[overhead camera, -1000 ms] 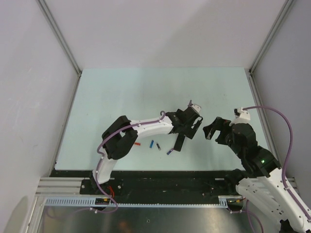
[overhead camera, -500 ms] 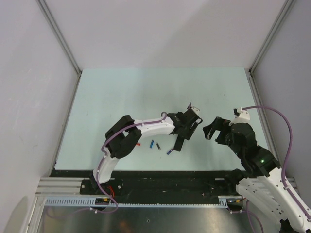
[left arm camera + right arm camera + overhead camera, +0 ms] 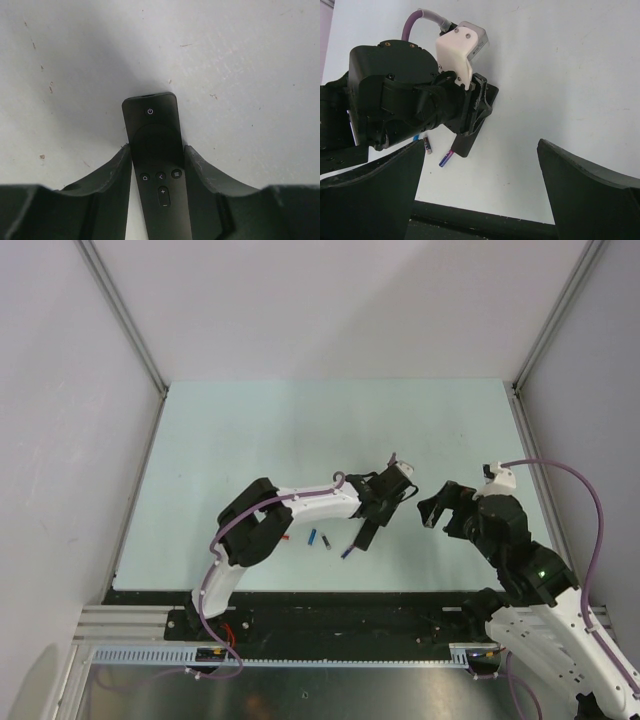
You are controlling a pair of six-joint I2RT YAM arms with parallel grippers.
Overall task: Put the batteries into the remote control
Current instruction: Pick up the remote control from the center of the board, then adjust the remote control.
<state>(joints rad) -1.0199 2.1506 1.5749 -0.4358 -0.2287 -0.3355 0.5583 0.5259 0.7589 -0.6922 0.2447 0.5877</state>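
Step in hand: picking up the remote (image 3: 155, 165) with the left arm; no battery loaded yet. The left jaws are set narrow around the remote's mid-length, and the fingers (image 3: 112, 175) are seen hard against both long edges, so it is judged grasped. Whether it is lifted off the bench (image 3: 300, 430) cannot be told.

The remote (image 3: 362, 533) lies button side up, power key at the far end in the left wrist view. In the top view it runs from the left jaws toward 7 o'clock.

The batteries are loose on the bench. One (image 3: 313, 538) lies at 9 o'clock of the remote's near end, a little apart. The other (image 3: 347, 553) lies just beside that near end, and contact cannot be ruled out. A small red item (image 3: 283, 537) lies further toward 9 o'clock.

The right jaws are spread wide with nothing held, hovering at 3 o'clock of the left jaws, nearby but not touching.

Next move, as judged: the remote needs to be raised and turned over so the back faces up, probably with the right arm's help.
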